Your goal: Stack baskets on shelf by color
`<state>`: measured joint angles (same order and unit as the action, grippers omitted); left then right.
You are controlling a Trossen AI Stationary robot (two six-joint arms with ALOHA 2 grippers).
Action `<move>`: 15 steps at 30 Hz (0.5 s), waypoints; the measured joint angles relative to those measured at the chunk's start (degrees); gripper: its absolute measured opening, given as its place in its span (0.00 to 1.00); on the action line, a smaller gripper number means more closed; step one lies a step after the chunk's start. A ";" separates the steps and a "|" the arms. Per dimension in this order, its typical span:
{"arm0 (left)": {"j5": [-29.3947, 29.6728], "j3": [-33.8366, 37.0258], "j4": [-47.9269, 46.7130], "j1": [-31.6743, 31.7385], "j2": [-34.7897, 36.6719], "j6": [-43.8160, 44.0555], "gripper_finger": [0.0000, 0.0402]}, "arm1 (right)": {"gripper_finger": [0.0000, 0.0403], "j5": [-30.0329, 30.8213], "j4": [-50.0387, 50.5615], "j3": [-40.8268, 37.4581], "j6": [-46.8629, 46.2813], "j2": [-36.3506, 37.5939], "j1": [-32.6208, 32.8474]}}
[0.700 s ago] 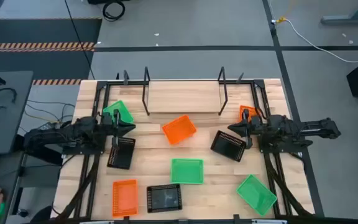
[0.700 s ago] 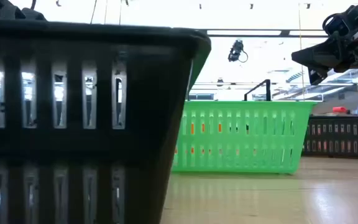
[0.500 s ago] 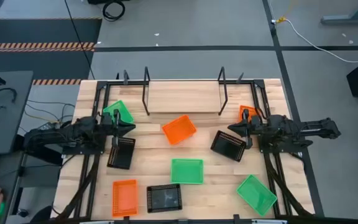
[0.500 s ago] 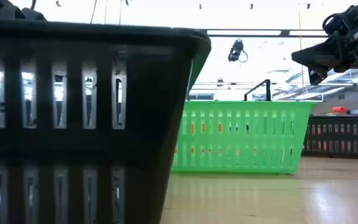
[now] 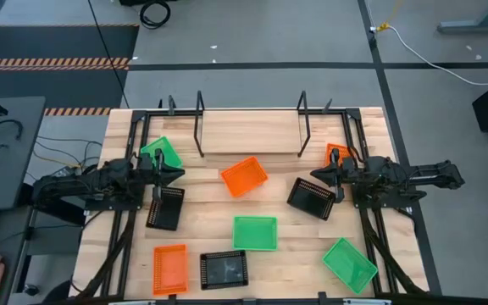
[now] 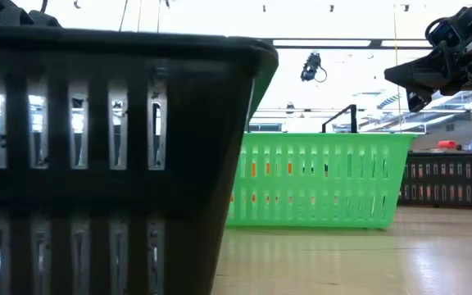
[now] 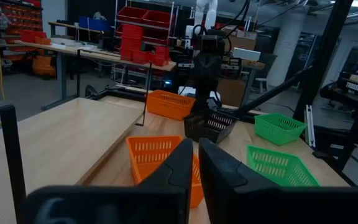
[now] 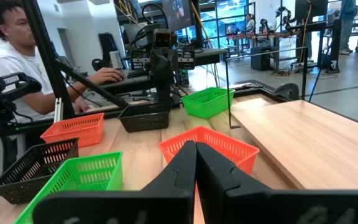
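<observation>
I see left gripper [image 5: 179, 174] and right gripper [image 5: 314, 175] both closed on nothing, hovering either side of the orange basket [image 5: 244, 176].

a robotics lab or workshop: red parts bins [image 7: 143, 38] on racks, work desks [image 8: 272, 42], a seated person [image 8: 23, 59].

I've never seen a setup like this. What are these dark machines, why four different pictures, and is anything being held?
They are two robot arms at a wooden table. One picture looks straight down, one sits at table level, and two ride on the arms' wrists. The left gripper and the right gripper are both shut and hold nothing. Small green, orange and black baskets lie scattered, such as an orange basket near the middle. At the far edge stands the shelf, with no basket on it. In the right wrist picture a person sits beyond the table.
</observation>
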<state>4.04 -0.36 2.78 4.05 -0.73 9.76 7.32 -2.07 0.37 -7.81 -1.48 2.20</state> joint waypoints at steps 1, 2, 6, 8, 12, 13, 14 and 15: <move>0.01 0.00 0.01 -0.02 -0.02 0.00 0.09 | 0.03 0.00 0.02 -0.01 0.01 0.00 0.00; -0.01 0.00 0.01 0.00 -0.02 0.00 0.09 | 0.03 -0.01 0.00 0.01 0.01 0.00 0.00; -0.01 0.00 0.01 0.00 -0.02 0.00 0.07 | 0.03 -0.01 0.01 0.01 0.02 -0.01 0.01; -0.01 0.00 0.01 0.00 0.00 0.00 0.07 | 0.03 0.00 0.00 0.00 0.01 0.00 0.01; -0.01 0.00 0.00 -0.02 0.00 0.00 0.07 | 0.03 0.01 0.00 0.02 0.02 0.00 0.00; -0.01 0.00 0.01 -0.01 -0.01 0.00 0.07 | 0.03 -0.01 0.00 0.00 -0.01 -0.01 0.00; -0.01 0.00 0.01 -0.02 -0.02 0.00 0.07 | 0.03 -0.01 0.01 0.00 0.01 -0.01 0.01; -0.01 0.00 0.00 -0.01 -0.01 0.00 0.08 | 0.03 0.00 0.00 0.01 0.02 -0.02 0.02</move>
<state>4.03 -0.36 2.77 4.05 -0.74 9.76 7.32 -2.07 0.37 -7.79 -1.50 2.22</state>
